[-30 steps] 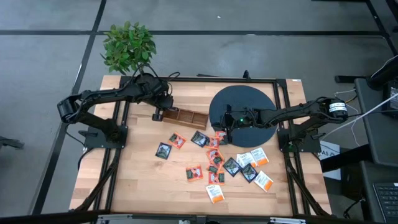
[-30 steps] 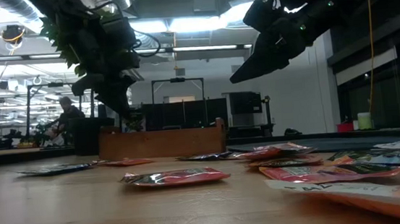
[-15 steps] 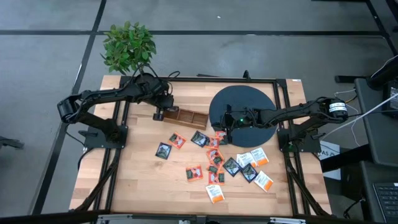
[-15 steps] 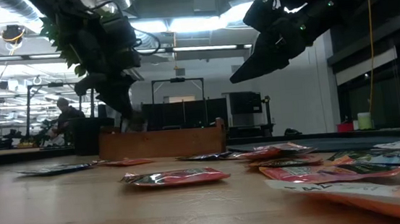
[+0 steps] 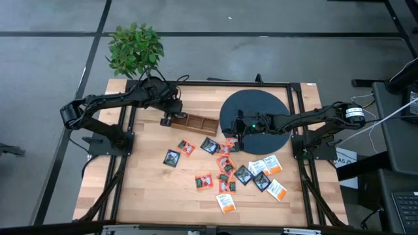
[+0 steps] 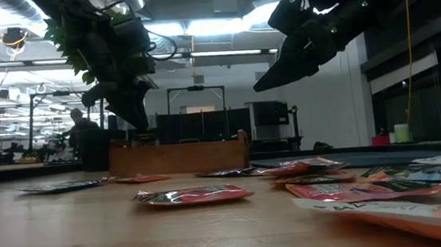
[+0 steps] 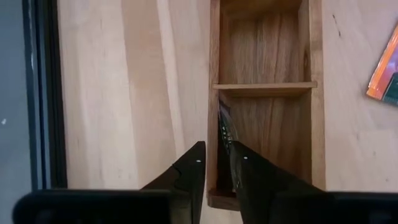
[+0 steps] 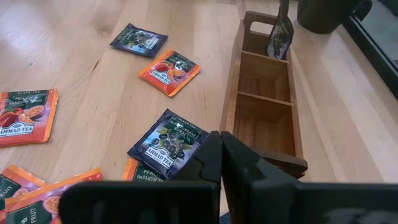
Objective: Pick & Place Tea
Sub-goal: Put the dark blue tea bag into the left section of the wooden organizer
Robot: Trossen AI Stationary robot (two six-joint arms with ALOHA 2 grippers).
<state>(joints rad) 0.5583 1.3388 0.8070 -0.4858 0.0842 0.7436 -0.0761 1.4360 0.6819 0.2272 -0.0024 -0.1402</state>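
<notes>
Left gripper (image 7: pixel 216 163): its fingers have parted a little since a second ago, over the end compartment of the wooden tray (image 7: pixel 264 112) near the counter's far left corner.
Sachet (image 7: pixel 225 129): standing on edge in that compartment (still close between the fingertips).
Person in background (image 6: pixel 78 129): has shifted slightly.

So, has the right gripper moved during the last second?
No. In the high view the right gripper sits at the same spot on the edge of the black disc, beside the tray, as before.
</notes>
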